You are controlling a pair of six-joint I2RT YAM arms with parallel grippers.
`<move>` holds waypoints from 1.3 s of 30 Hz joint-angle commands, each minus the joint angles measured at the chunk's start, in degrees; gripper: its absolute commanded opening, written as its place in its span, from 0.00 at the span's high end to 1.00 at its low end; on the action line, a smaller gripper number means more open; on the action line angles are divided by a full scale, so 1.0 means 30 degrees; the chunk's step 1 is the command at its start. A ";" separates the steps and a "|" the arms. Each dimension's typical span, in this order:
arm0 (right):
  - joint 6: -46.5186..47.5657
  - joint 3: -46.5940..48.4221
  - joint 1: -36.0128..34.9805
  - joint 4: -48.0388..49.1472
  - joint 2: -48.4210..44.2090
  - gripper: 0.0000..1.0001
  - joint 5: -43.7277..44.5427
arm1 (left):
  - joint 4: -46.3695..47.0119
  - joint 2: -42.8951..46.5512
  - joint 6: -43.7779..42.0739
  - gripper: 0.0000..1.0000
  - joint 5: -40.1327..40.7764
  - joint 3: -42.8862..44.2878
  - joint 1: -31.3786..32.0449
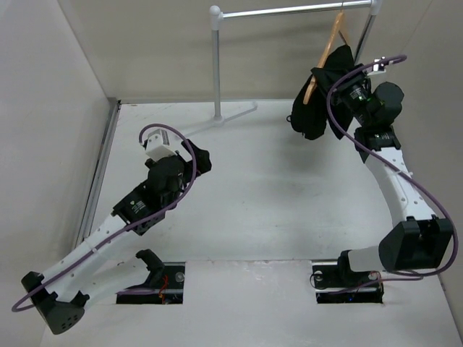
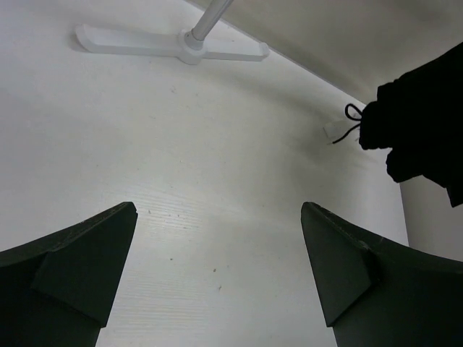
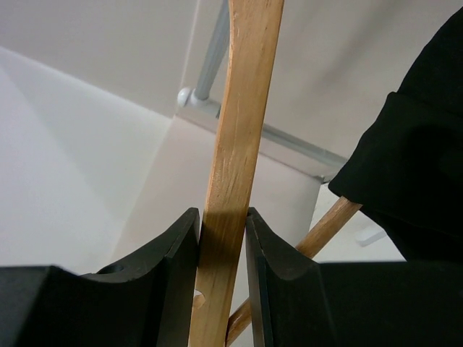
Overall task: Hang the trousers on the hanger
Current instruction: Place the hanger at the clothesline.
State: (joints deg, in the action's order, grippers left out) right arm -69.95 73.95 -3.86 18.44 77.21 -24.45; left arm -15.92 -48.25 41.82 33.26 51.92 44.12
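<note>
The right gripper [image 3: 223, 238] is clamped on the wooden hanger [image 3: 242, 108]. The black trousers [image 1: 318, 108] hang on it by the worktop's [image 1: 275, 195] far right corner. The left gripper [image 2: 217, 275] is spread apart left of the middle.

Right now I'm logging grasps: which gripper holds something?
The right gripper, shut on the hanger at its wooden arm; the left gripper hangs open, empty, over the table.
</note>
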 commanded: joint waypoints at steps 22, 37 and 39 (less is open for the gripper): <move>-0.0471 0.2772 0.0686 0.4109 0.4292 0.89 -0.0494 | 0.0855 -0.1289 0.0853 0.00 -0.1827 -0.1545 -0.1069; 0.2102 0.1482 0.0686 0.0452 0.2479 0.28 0.0442 | 0.0415 -0.1729 0.1323 0.00 -0.2412 -0.1692 -0.1771; 0.2952 0.1365 0.0686 -0.0690 0.2010 0.26 0.0852 | 0.0240 -0.1788 0.1323 0.00 -0.2617 -0.1575 -0.2063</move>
State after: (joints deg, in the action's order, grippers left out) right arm -66.26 77.76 -1.54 17.96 88.05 -24.21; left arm -15.31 -53.54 45.28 26.39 47.24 39.07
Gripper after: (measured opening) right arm 0.736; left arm 0.997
